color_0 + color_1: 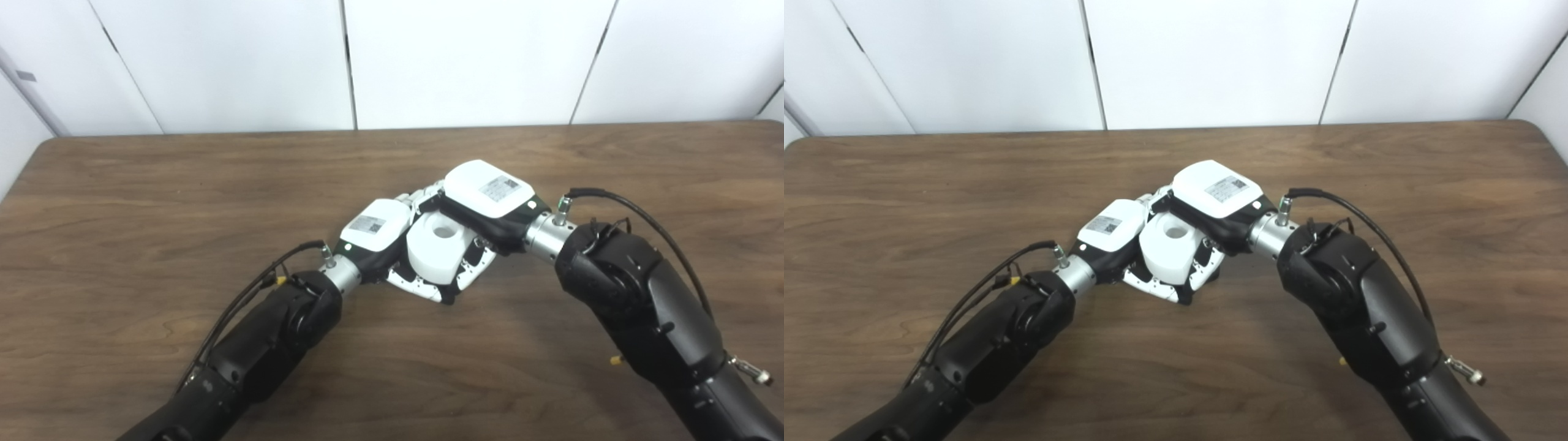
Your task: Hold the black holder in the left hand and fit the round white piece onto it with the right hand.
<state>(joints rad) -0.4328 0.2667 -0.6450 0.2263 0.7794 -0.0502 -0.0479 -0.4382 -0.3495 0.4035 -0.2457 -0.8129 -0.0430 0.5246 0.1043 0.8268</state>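
The round white piece (436, 248) was held between both hands at mid-table (184, 184), so it could be pressed home. The right hand (490, 199) was clamped on it from the right; the left hand (375, 236) was curled beneath, presumably around the black holder, which was hidden.

Left hand (375, 231) and right hand (487, 197) meet mid-table (153, 202), both touching round white piece (436, 245); central hole faces up; holder hidden.

2 head cameras look steeply down, close, at the table (184, 184); both share its centre, slightly offset.
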